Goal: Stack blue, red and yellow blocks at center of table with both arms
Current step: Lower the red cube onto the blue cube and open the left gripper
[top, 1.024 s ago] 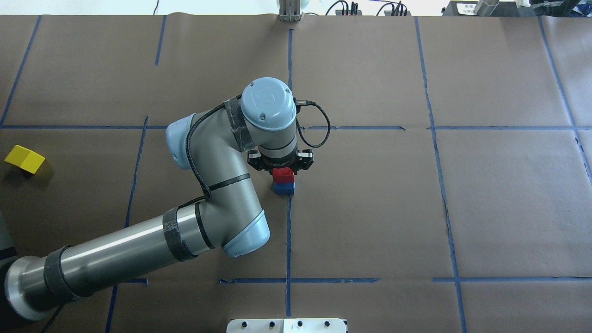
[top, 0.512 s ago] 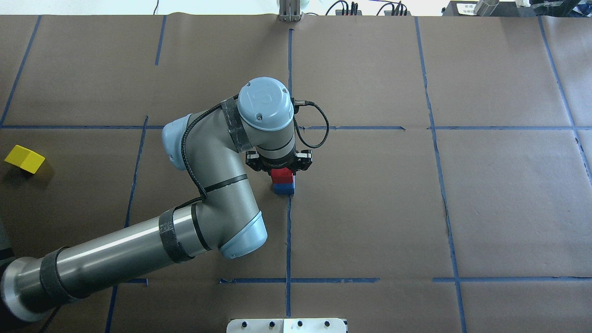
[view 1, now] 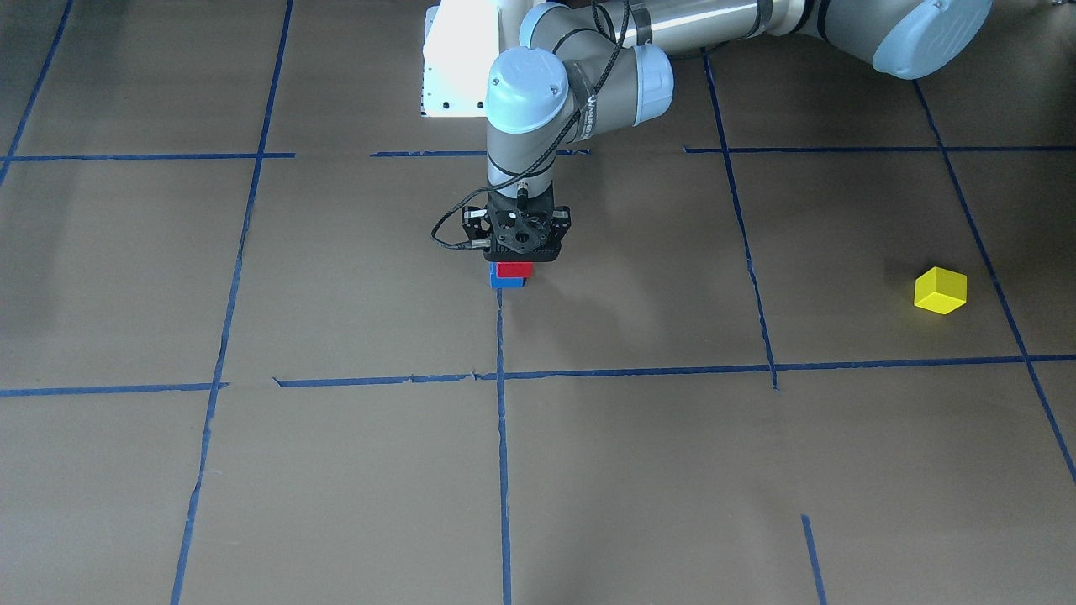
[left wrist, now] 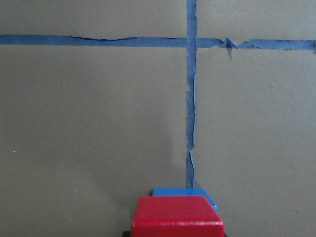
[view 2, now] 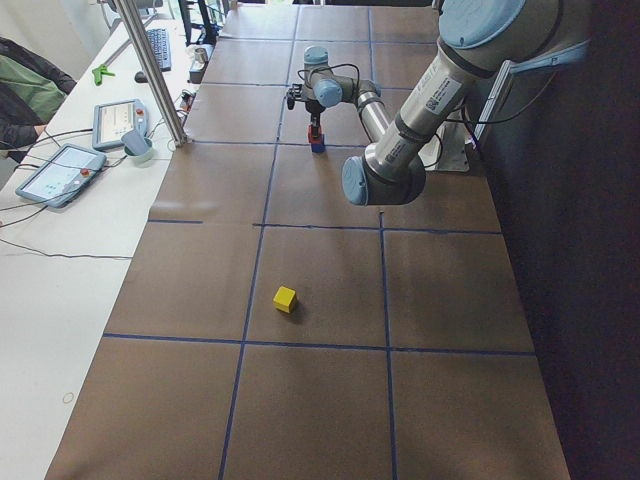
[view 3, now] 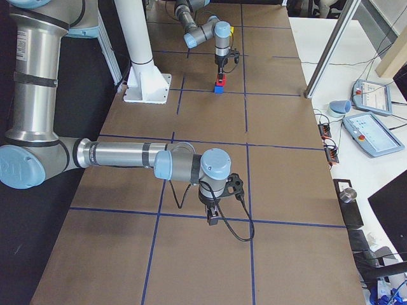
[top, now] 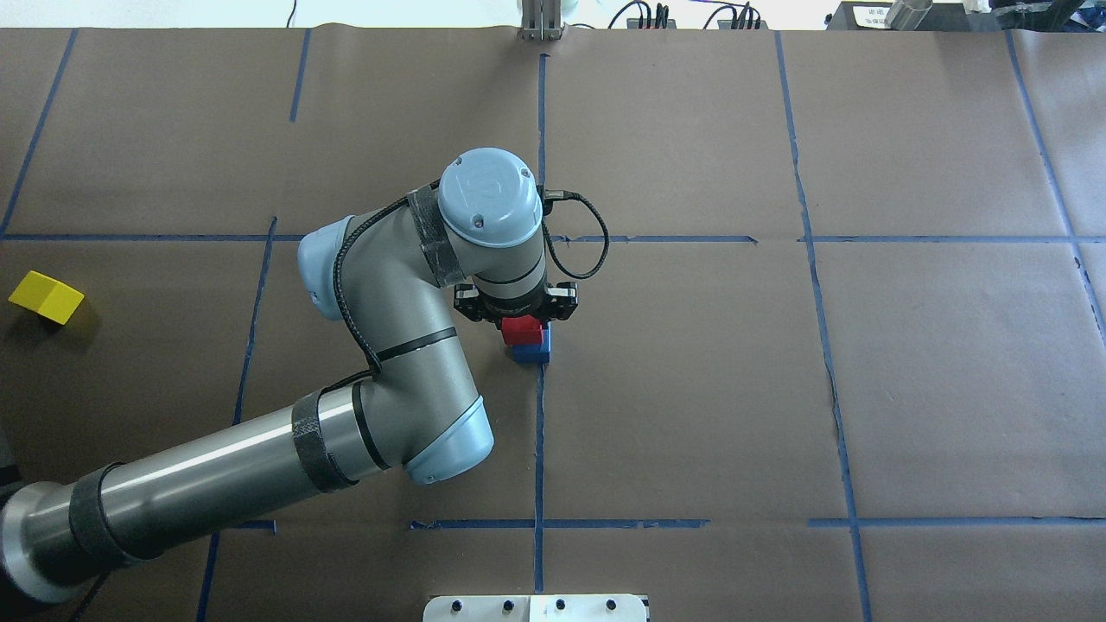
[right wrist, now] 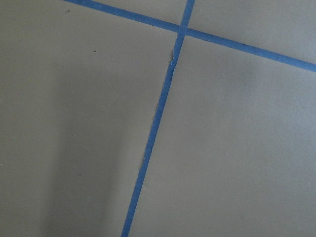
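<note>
left gripper (top: 517,313) seems clamped on the red block (top: 522,329) atop the blue block (top: 532,352); a light, rigid cube, best pinched on opposite flat faces. right gripper (view 3: 213,216): empty.

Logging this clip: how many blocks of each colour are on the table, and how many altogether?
blue block: 1
red block: 1
yellow block: 1
Total: 3
</note>
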Robot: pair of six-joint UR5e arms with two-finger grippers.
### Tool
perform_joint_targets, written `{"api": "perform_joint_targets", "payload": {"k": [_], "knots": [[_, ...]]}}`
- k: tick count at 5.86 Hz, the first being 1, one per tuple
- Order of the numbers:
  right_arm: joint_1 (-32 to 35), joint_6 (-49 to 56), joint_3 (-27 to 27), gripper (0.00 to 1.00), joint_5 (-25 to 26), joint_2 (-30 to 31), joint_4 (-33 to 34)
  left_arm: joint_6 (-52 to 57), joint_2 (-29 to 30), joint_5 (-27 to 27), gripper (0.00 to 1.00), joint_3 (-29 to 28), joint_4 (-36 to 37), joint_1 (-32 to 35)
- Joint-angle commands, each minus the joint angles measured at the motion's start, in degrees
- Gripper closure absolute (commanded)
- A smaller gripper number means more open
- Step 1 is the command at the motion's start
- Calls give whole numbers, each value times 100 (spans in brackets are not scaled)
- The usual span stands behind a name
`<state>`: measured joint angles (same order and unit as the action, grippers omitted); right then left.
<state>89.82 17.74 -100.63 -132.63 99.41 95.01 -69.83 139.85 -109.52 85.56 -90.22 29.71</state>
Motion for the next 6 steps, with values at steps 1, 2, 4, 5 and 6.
{"api": "perform_joint_targets", "payload": {"k": [1,2,4,5,6], "knots": [[0,2,9,0,0,0,0,-5,7,-8,66,66,-4,-9],[0,2,17,0,0,0,0,-13,7,-8,66,58,-30,-18],[0,2,18,0,0,0,0,4,7,10,44,58,-48,-70],[0,2,26,0,0,-9,0,4,-1,19,27,58,-57,-70],[0,2,26,0,0,-9,0,13,-2,28,15,66,-57,-70]]}}
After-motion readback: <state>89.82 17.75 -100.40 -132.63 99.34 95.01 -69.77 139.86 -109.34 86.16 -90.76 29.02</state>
